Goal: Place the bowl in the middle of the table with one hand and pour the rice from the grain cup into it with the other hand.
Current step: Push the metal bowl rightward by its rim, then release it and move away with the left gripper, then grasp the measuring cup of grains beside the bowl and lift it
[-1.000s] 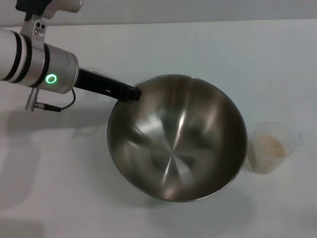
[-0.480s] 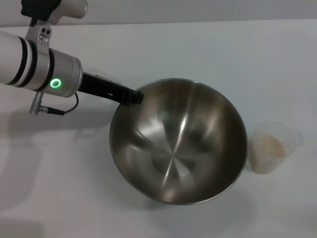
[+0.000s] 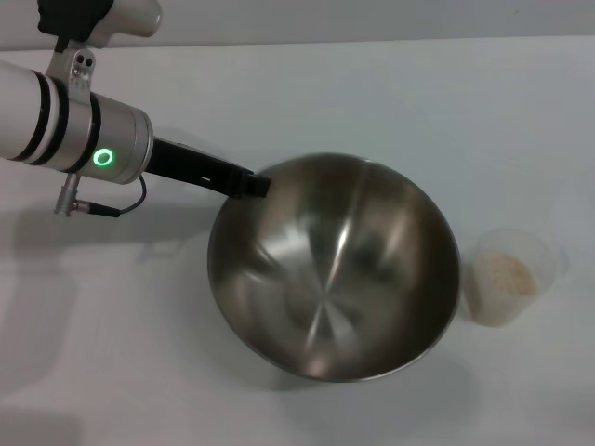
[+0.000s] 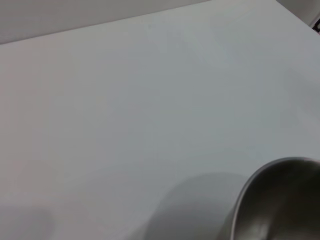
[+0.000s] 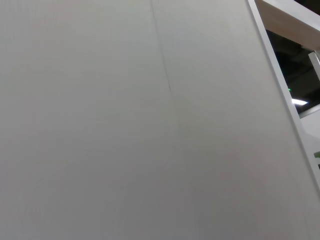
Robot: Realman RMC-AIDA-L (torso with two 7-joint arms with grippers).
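**Bowl in the gripper, cup close by**

Nearest the robot, the bowl (image 3: 333, 268) tilts, one side seemingly off the table (image 3: 446, 102), held by its far-left rim in the left gripper (image 3: 249, 183), jaws clamped on that edge. Just beside it sits the grain cup (image 3: 509, 276), rice (image 3: 511, 272) inside. Risk: a swing right could knock the cup over, or the slick rim could slip. Compared with a second ago, bowl and gripper have hardly moved. Right gripper out of sight.

Steel bowl (image 4: 280, 205) rim at one corner of white table (image 4: 125, 110).
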